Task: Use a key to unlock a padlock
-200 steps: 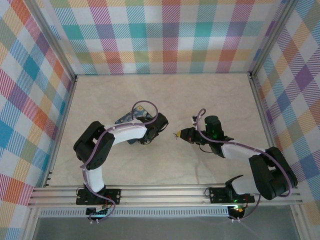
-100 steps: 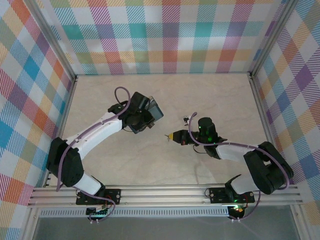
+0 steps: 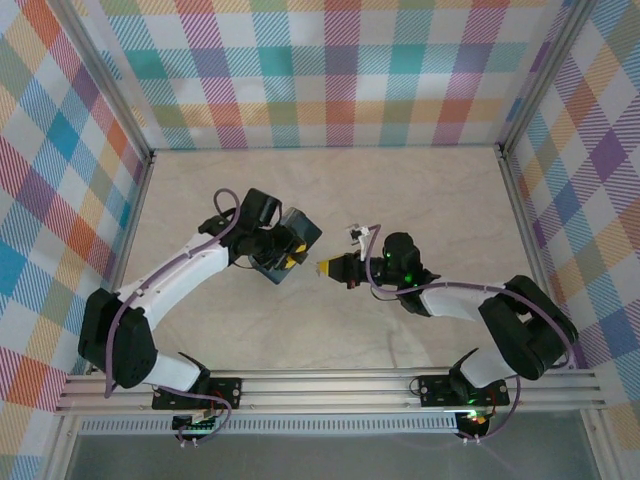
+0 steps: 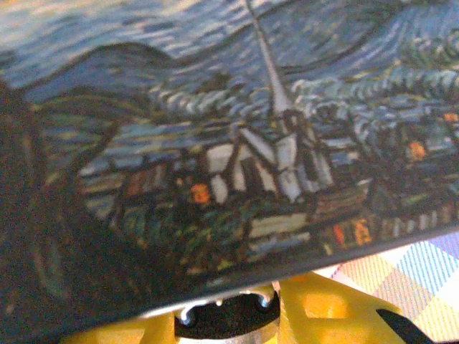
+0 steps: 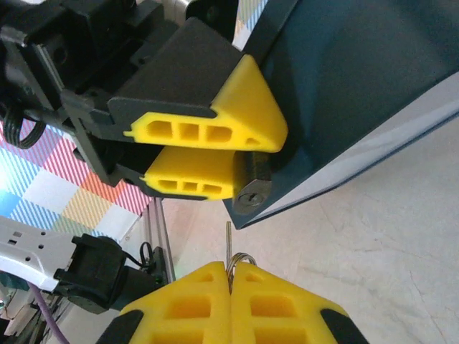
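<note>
Padlock by the tin sits centre frame in the right wrist view, pinched in the left gripper, which has swung inward; right gripper, pinching the key, has closed in: insertion looks near.

Pale beige counter, faint marbling, matte; same surface in rt wrist view. Closed in on 3 sides by walls w/ pastel plaid print: back wall, left wall, right wall. Checks in teal, orange, purple, yellow, pink on white. Aluminium posts at the back corners, leaning outward in top view. Aluminium rail along near edge, grey strip below it. Light even, diffuse; shadows soft & short.
</note>
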